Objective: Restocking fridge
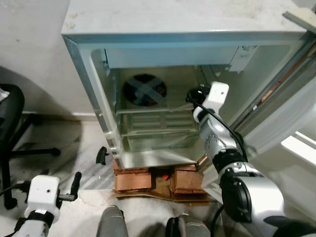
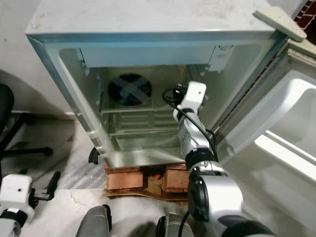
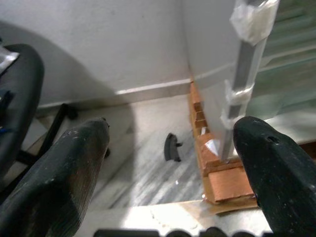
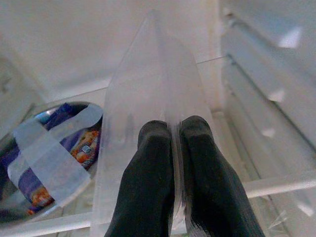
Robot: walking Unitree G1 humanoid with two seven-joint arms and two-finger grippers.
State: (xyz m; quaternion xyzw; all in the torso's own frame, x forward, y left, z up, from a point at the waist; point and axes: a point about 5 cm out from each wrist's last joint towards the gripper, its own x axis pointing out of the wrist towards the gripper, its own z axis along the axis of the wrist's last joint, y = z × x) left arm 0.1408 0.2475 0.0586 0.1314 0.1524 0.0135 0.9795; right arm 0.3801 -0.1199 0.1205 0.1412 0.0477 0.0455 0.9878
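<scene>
The small fridge (image 1: 89, 54) stands open in front of me. On its upper wire shelf (image 1: 153, 112) sits a round bowl (image 1: 144, 90) sealed with crossed tape; blue and orange packets show inside the bowl (image 4: 44, 148). My right arm reaches into the fridge, to the right of the bowl. The right gripper (image 4: 174, 129) is shut on a clear plastic bag (image 4: 148, 89) that stands up above the shelf. My left gripper (image 3: 168, 168) hangs low at the left over the floor, open and holding nothing.
The fridge rests on bricks. Its door (image 2: 276, 143) swings open to the right. A small black part (image 1: 101, 155) lies on the floor by the fridge's left corner. A black office chair (image 1: 12, 128) stands at the far left.
</scene>
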